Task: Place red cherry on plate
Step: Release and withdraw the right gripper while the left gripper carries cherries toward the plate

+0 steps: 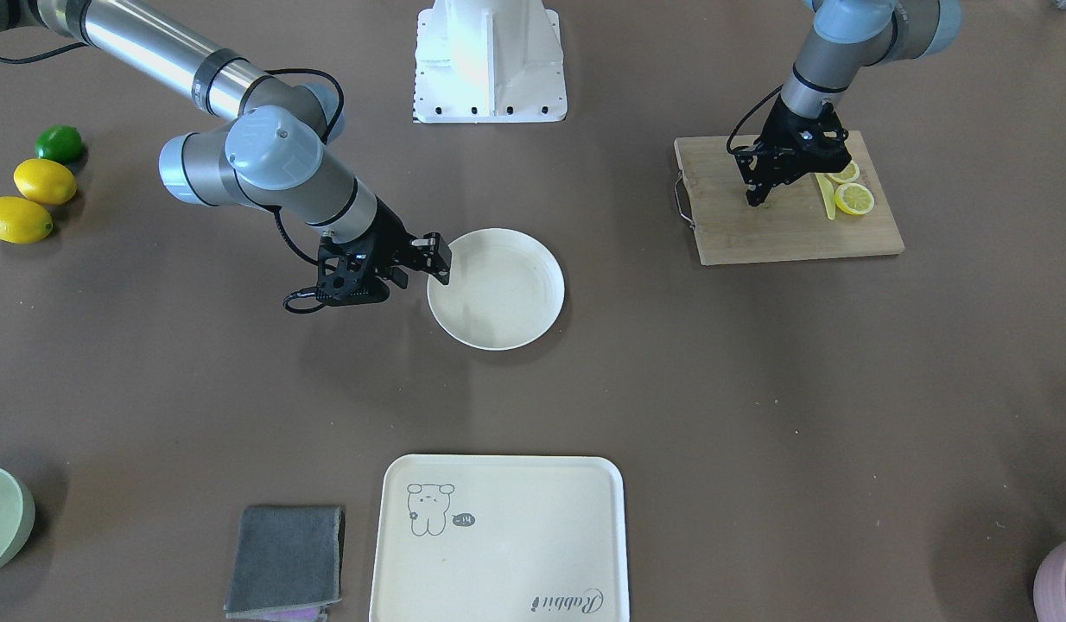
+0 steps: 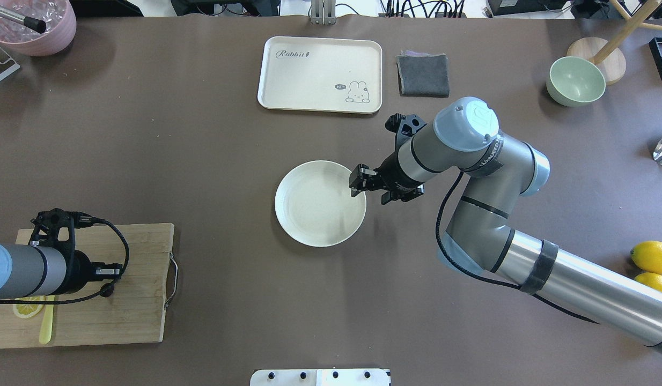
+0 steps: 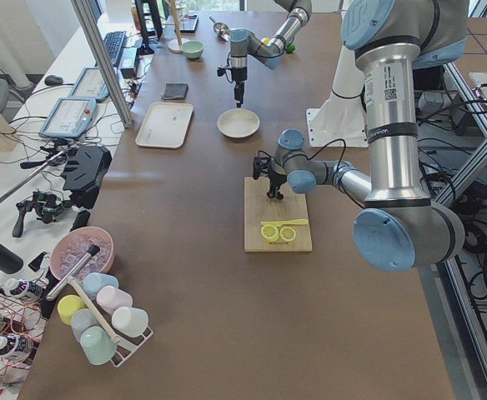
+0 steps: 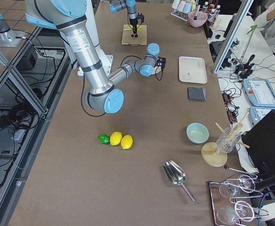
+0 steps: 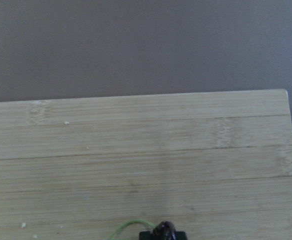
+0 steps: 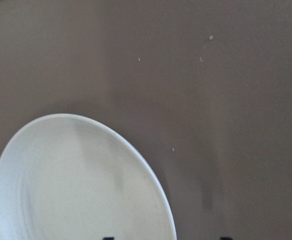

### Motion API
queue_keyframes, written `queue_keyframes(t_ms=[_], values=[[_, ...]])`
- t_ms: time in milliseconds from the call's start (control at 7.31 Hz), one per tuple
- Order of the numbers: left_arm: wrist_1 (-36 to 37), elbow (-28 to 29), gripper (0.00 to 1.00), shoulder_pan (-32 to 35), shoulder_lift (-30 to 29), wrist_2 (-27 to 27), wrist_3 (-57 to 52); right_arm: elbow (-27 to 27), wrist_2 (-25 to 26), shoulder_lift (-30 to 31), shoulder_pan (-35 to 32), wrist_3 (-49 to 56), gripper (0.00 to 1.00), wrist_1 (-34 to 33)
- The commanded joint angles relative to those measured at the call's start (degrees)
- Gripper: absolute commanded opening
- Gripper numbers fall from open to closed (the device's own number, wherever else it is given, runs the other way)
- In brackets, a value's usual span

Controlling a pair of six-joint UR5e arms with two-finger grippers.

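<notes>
The red cherry (image 5: 164, 231), dark maroon with a thin green stem (image 5: 128, 226), shows at the bottom edge of the left wrist view, pinched at the tips of my left gripper (image 1: 754, 200). That gripper hangs just above the wooden cutting board (image 1: 788, 226), left of the lemon slices (image 1: 853, 197). The round cream plate (image 1: 498, 298) lies bare at mid-table. My right gripper (image 1: 419, 266) stands open astride the plate's rim, one finger (image 1: 439, 257) over the plate and the other over the table, with nothing held.
A cream tray (image 1: 498, 553) and a folded grey cloth (image 1: 284, 560) lie beyond the plate on the operators' side. Two lemons (image 1: 32, 194) and a lime (image 1: 60, 142) sit near the right arm's side. A pale green bowl (image 2: 575, 80) and a pink bowl (image 2: 38, 29) stand at the far corners.
</notes>
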State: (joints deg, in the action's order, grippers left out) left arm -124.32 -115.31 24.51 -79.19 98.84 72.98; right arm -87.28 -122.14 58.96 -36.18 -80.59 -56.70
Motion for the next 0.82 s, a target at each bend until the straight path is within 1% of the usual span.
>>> queue_keyframes(t_ms=[0, 137, 274, 411, 547, 684], values=[[0.1, -1.7, 0.00, 0.5, -2.6, 0.6, -0.4, -1.7, -5.8, 1.6, -6.9, 0.3, 1.00, 0.8], [3.1, -1.4, 0.00, 0.6, -7.7, 0.7, -0.5, -3.3, -11.7, 3.9, -12.8, 1.4, 1.00, 0.8], [11.6, -1.6, 0.00, 1.0, -15.8, 0.7, -0.5, -4.7, -17.3, 6.7, -19.4, 5.9, 1.00, 0.7], [23.7, -0.6, 0.00, 1.0, -27.7, 0.6, 0.0, -5.4, -21.6, 9.2, -25.5, 10.4, 1.00, 0.6], [32.7, 0.7, 0.00, 1.0, -36.6, 0.5, 0.2, -5.4, -24.8, 10.9, -30.3, 14.2, 1.00, 0.5], [33.2, 3.8, 0.00, 0.8, -41.4, 0.5, 1.2, -4.5, -25.3, 14.0, -32.6, 20.4, 1.00, 0.6]])
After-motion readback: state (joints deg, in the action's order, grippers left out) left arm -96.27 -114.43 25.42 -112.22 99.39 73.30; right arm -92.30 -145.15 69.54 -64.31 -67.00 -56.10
